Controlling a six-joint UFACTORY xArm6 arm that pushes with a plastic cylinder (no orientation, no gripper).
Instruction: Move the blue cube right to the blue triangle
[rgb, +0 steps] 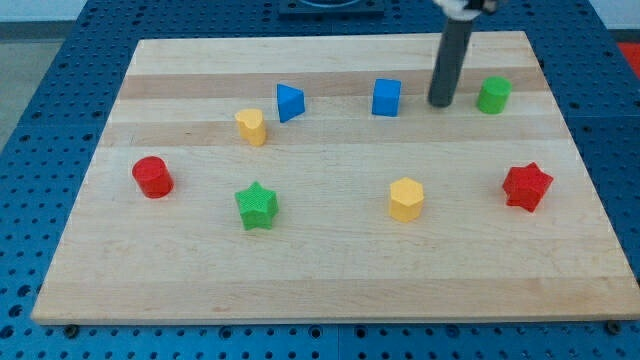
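Bright, even overhead light covers the counter (330, 270); blocks cast only short, soft shadows. Focus is sharp throughout, without glare or edge distortion.

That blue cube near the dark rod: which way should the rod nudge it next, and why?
Probably toward the view's left. My tip sits just off the blue cube on the view's right, and the blue triangle lies further left in the same row, with bare board between them.

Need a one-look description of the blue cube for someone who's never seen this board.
Start at the wooden board and follow its top row. My tip stands there, with the green block on its right; the blue cube sits just on the tip's left, not touching. It has square flat faces, unlike the wedge-shaped blue triangle farther left.
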